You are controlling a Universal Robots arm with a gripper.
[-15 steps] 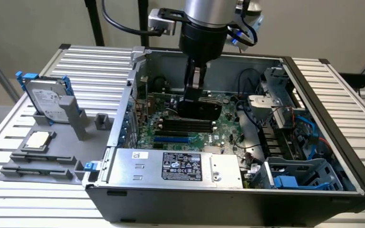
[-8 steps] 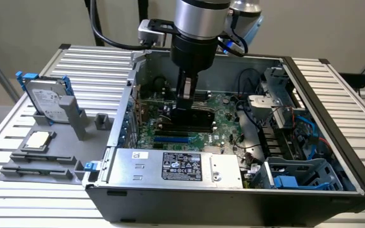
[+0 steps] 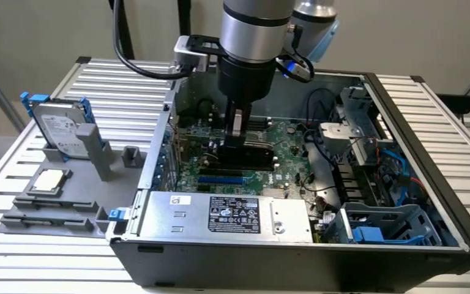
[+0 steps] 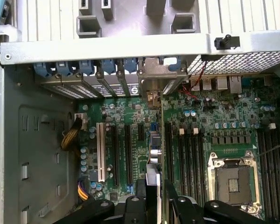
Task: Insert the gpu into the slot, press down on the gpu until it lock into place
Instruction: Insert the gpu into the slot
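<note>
My gripper (image 3: 235, 142) reaches down into the open computer case and is shut on the gpu (image 3: 237, 162), a flat black card held upright over the green motherboard. In the wrist view the gpu (image 4: 157, 140) is seen edge-on between my fingers (image 4: 169, 196), and its metal bracket (image 4: 151, 91) stands at the case's rear openings. The slot (image 3: 221, 180), a long blue strip, lies just beside the card on the power-supply side. The card's lower edge is hidden, so I cannot tell whether it sits in a connector.
A silver labelled power-supply box (image 3: 227, 214) lies at the front of the case. The CPU socket (image 4: 231, 179) and black memory slots (image 4: 270, 158) flank the card. Cables (image 3: 325, 144) and drive bays (image 3: 382, 223) crowd the exterior view's right. A hard drive (image 3: 59, 128) stands outside at the left.
</note>
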